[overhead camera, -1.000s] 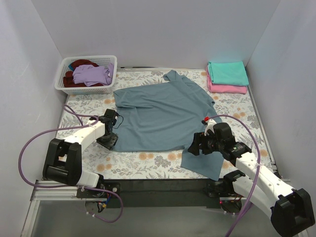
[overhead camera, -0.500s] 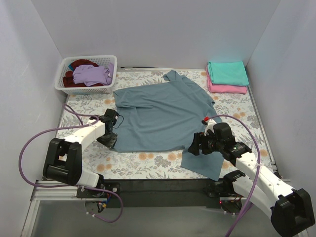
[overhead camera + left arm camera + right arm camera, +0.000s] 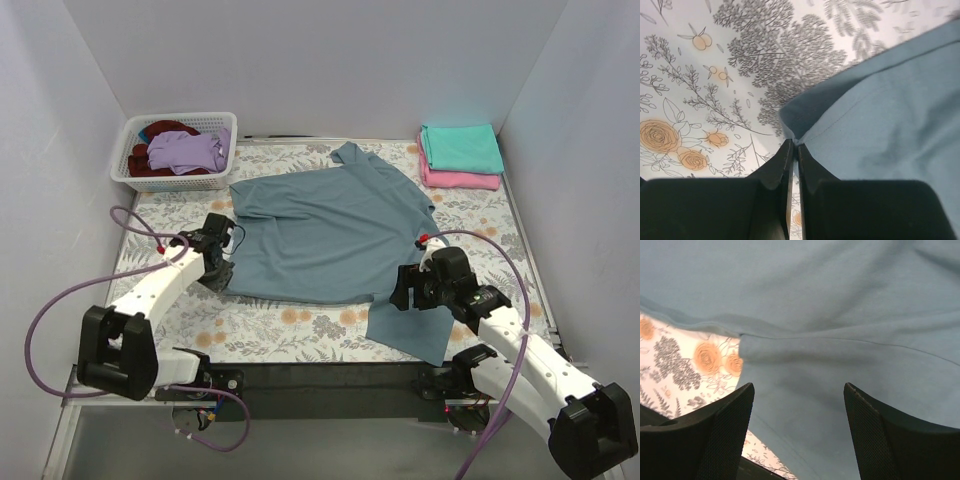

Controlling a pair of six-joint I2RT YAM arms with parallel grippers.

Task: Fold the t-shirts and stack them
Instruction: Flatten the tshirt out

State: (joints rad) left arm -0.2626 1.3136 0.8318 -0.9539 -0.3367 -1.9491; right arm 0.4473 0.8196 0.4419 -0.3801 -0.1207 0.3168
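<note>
**Left corner pinched, right side waiting**

On the flowered table [image 3: 300,325] the big blue-grey shirt [image 3: 330,230] lies spread flat in the middle. A folded teal and pink stack [image 3: 462,152] sits at the far right corner. The left fingers [image 3: 222,276] are pressed together on the shirt's near left hem corner. The right fingers [image 3: 403,293] hang spread above the sleeve seam. A matching right-hand grip before lifting should keep the fold straight.

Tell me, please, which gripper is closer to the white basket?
Left. The left gripper pinches a corner of the blue-grey shirt just in front of the basket; the right gripper hangs open over the shirt's opposite side, much farther off.
</note>
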